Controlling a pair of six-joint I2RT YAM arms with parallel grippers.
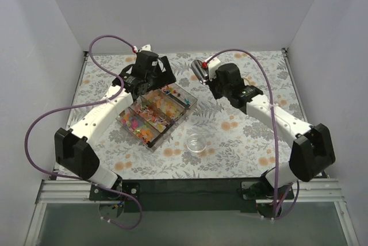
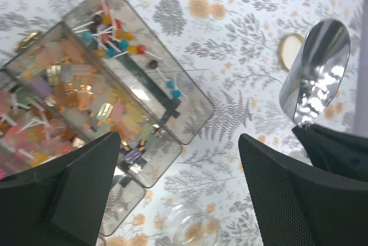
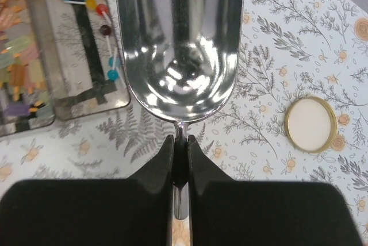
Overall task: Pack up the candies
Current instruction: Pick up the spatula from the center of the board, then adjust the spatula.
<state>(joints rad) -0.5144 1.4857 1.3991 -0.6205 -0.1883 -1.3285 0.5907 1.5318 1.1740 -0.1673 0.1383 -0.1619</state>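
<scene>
Candies heaped in the compartments of a clear divided tray in the middle of the bench. Left end effector released, spread wide above the tray's far end. Right end effector clenched on the thin handle of a shiny metal scoop, bowl just beside the tray. Small glass jar near the tray's front. Gold lid lying flat, apart.
</scene>
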